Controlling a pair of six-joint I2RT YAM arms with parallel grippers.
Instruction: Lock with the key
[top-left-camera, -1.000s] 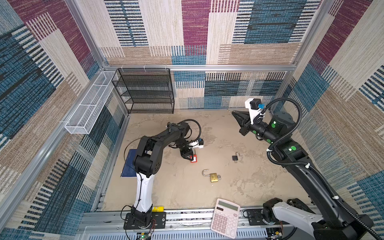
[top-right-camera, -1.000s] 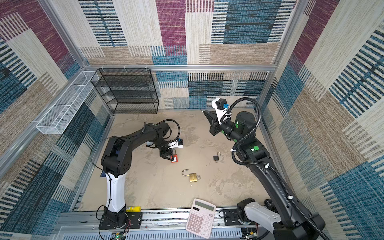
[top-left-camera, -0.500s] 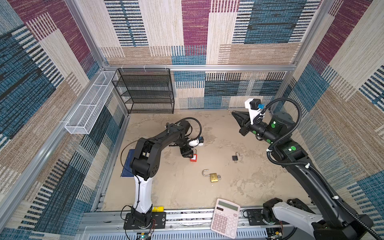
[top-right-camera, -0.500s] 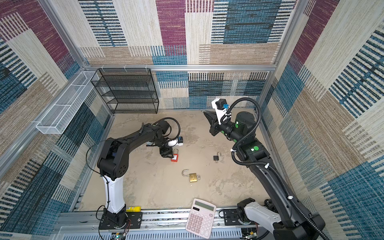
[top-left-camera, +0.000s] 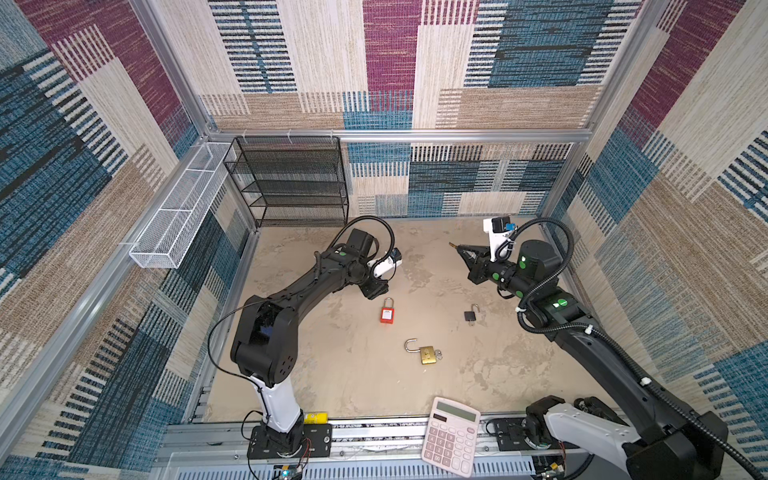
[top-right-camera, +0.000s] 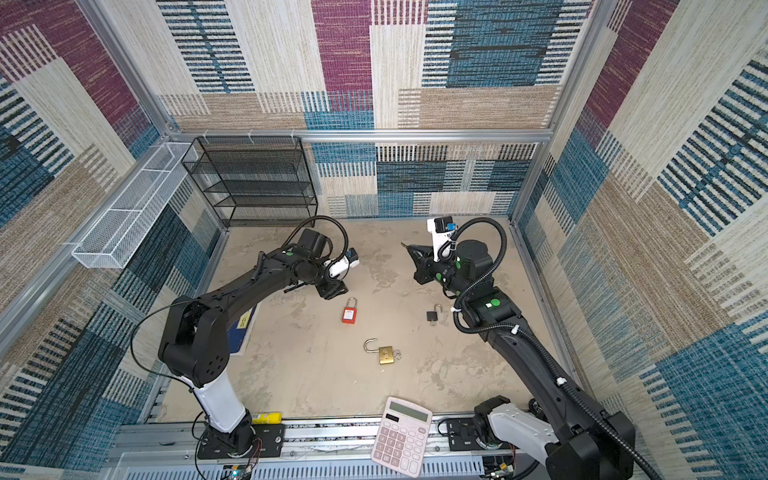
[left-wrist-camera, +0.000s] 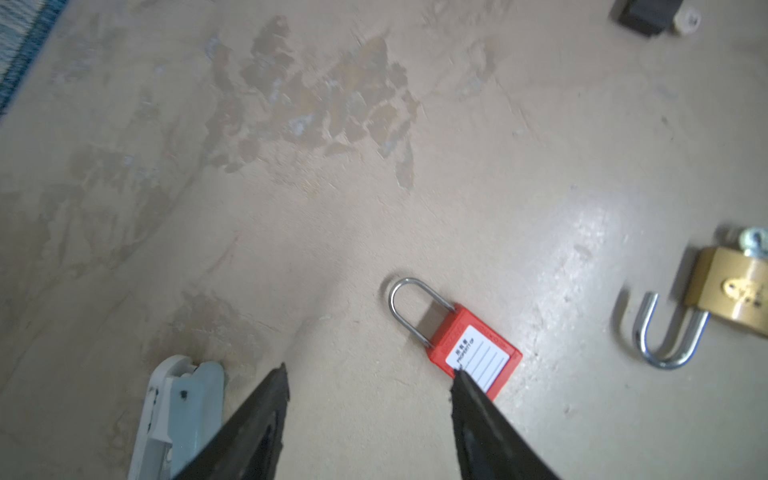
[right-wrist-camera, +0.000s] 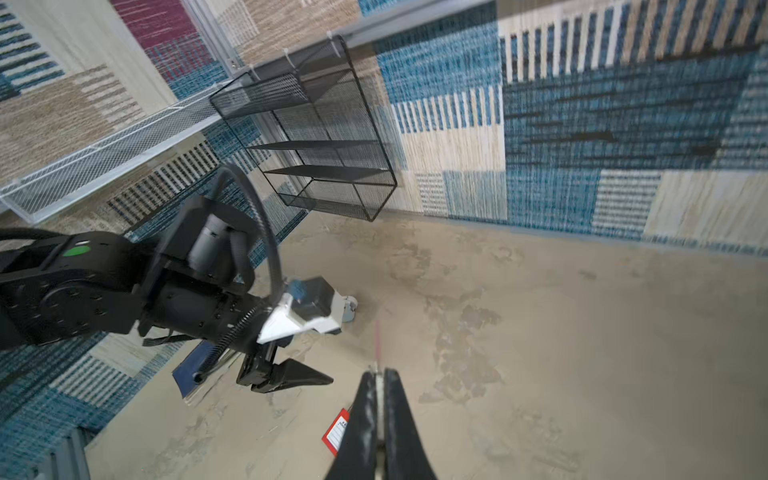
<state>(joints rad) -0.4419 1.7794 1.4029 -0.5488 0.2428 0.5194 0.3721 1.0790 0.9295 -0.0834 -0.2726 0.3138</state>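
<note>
One key (right-wrist-camera: 378, 388) in right tool (top-left-camera: 458, 248), red padlock (top-left-camera: 387, 316), brass padlock (top-left-camera: 428, 356), calculator (top-left-camera: 451, 434)

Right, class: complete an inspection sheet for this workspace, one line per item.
Surface: beige table, worn patches.
Job's things: red padlock closed; brass padlock shackle open; black padlock looks open; key in right gripper.
Clutter: calculator on front rail; blue pad under left arm.
Grippers: left gripper fingers open beside red padlock; right gripper shut on key, raised.
Cables: hose loops at both wrists, clear of padlocks.
Surroundings: black mesh shelf, white wire basket, patterned walls.
</note>
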